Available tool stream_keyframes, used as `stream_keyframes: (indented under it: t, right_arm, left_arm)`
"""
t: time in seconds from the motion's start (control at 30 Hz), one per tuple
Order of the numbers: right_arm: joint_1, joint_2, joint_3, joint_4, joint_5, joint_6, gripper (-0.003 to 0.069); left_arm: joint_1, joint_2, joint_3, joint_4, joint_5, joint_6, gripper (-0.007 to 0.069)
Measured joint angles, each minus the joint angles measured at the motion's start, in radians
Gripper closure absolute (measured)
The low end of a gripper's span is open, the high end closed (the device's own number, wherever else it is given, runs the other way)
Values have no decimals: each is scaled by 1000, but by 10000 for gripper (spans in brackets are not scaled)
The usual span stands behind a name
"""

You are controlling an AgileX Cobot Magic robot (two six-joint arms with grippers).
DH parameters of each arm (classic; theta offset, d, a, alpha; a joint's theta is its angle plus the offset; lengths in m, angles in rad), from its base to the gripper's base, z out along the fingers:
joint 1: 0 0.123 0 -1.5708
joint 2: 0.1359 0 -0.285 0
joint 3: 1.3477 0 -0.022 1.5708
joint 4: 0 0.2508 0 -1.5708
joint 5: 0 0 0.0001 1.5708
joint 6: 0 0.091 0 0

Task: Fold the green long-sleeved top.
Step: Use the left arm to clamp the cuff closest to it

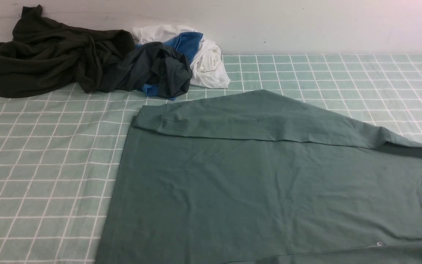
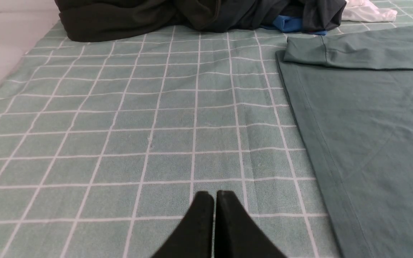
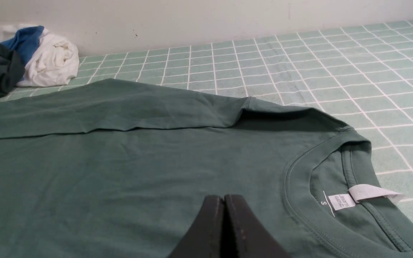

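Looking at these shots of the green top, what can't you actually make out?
Green top: the front view's bottom edge cuts off its near side.
Neck label: right wrist view, print too small to read beyond an S.
Clothes pile: front view, garments overlap, so their number is unclear.
Right pincer: right wrist view, too end-on to tell whether it touches the top.

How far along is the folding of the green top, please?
Done: the top lies flat, with the far sleeve folded across it. In hand: nothing; the left gripper and right gripper are shut and empty. Left: the remaining folds; the near side is out of view.
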Motion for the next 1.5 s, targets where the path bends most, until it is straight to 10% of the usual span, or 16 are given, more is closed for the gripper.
stream_keyframes:
  t: [1.5]
  right_arm:
    - [0,0,0,-1,0,0,673]
  left_arm:
    - [0,0,0,-95,0,-38,627]
